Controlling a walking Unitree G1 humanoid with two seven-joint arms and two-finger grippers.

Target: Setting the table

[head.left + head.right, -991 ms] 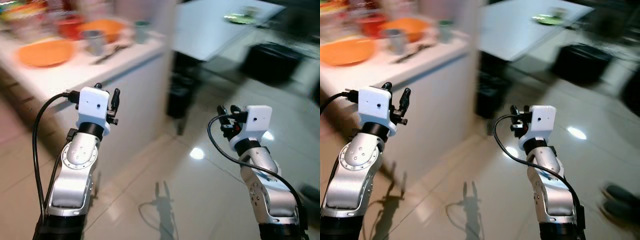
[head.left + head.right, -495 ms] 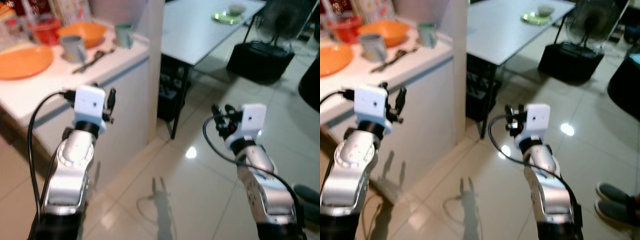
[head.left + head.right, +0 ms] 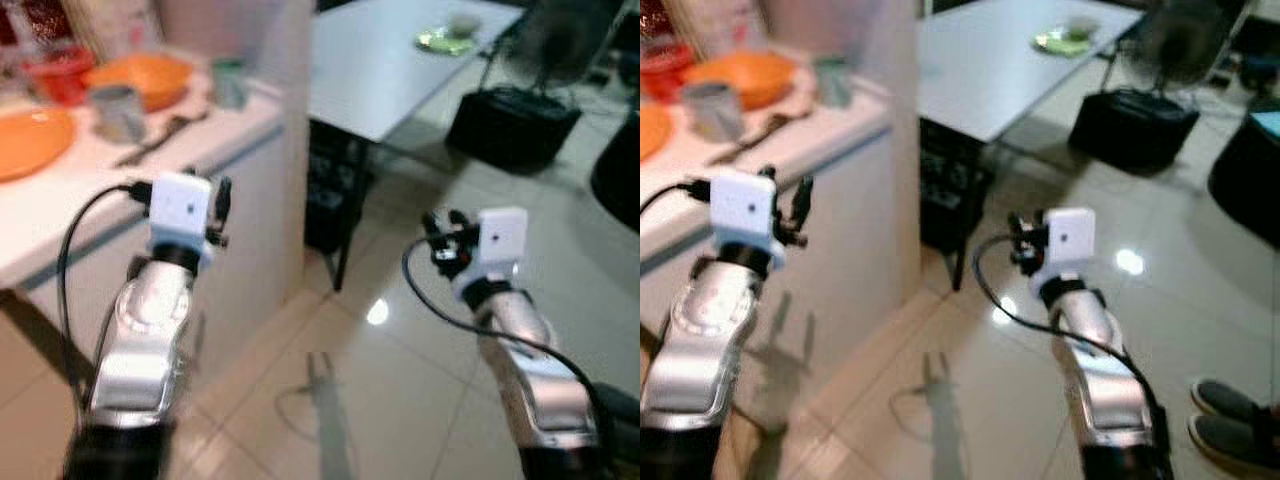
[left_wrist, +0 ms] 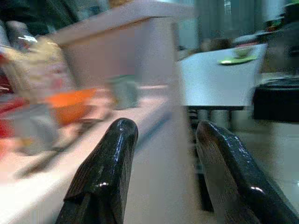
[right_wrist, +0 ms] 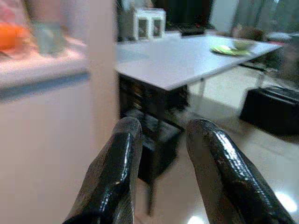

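Note:
On the white counter (image 3: 70, 190) at the left stand an orange plate (image 3: 25, 140), an orange bowl (image 3: 140, 78), a red bowl (image 3: 55, 72), a grey cup (image 3: 115, 98) and a green cup (image 3: 228, 82), with cutlery (image 3: 155, 135) lying between them. A pale table (image 3: 390, 70) stretches behind, with a green plate (image 3: 440, 40) and a small bowl (image 3: 465, 22) at its far end. My left gripper (image 3: 220, 200) is raised beside the counter's front, open and holding nothing. My right gripper (image 3: 443, 228) hovers over the floor, open and holding nothing, pointing toward the table (image 5: 187, 58).
A white pillar (image 3: 290, 120) ends the counter. Under the table sits a dark shelf unit (image 3: 330, 200). A black case (image 3: 510, 115) stands on the glossy tiled floor at the right. A person's grey shoes (image 3: 1230, 420) are at the lower right.
The whole picture has shifted and blurred as the camera moves: the counter slid left and the table drew nearer. Both arms keep their raised pose, fingers apart as before.

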